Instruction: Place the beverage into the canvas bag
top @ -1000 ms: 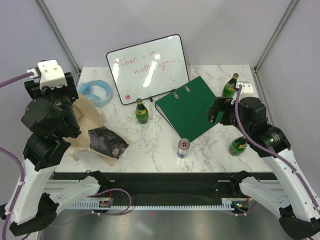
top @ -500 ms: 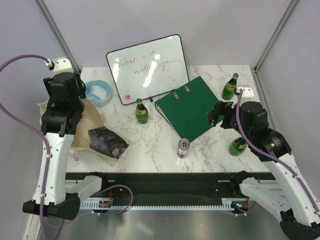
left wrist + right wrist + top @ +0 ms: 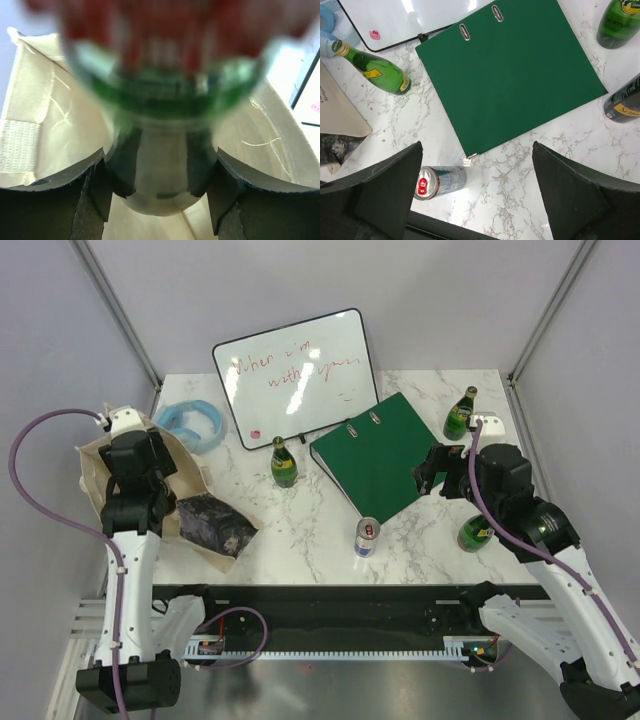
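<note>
the marble table (image 3: pixel 310 530) fills the middle of the top view, with a whiteboard (image 3: pixel 295 375) propped at its upper edge and a green binder (image 3: pixel 375 455) lying flat right of centre. the canvas bag (image 3: pixel 92 462) is slumped at the left edge of the frame, its dark print turned toward the lower centre. the left arm stands over it.

in the left wrist view the left gripper (image 3: pixel 159 192) is clamped on a green bottle (image 3: pixel 160 95), one finger on each side. this looks like the beverage in question. it is too blurred to read its angle. beige cloth (image 3: pixel 40 100) rises on both sides of the frame behind it, so the bottle seems to be at or just inside the bag's mouth. how deep it sits cannot be told.

the right gripper (image 3: pixel 477 192) hangs over the table at the right of the top view, fingers wide apart and holding nothing.

three spare bottles (image 3: pixel 284 462) stand on the table: one below the whiteboard, one at the upper right, one at the right edge. a can (image 3: pixel 367 536) sits just below the binder, and a pair of blue headphones lies beside the bag at upper left.

the main risk, as i judge it, is the soft cloth. nothing holds the mouth open, so a wall could fold under the bottle or catch its base, leaving it perched on the rim. letting go too high could tip the limp bag and let the glass roll out toward the table edge nearby.
</note>
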Robot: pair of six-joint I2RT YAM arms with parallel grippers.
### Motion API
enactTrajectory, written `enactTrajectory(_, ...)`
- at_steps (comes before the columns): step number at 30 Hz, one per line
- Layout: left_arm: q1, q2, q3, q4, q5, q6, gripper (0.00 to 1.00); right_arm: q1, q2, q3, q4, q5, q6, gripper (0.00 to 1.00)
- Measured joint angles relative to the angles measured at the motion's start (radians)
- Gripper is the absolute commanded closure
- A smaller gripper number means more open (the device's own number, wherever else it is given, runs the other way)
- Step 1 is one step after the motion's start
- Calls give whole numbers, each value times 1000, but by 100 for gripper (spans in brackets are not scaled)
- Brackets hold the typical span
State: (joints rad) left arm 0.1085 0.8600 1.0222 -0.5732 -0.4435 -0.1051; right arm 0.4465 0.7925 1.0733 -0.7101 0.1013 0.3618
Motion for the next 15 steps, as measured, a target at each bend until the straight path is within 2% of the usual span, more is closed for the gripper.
enactTrajectory(3,23,13,-10,13,30,-1,98,0,-2,-7,1,0,0,2)
enactTrajectory(8,91,35,-39,129,95,-10,98,0,-2,-18,2,0,0,2)
enactTrajectory(15,123,40,-174,322,122,-41,98,0,-3,-19,6,0,0,2)
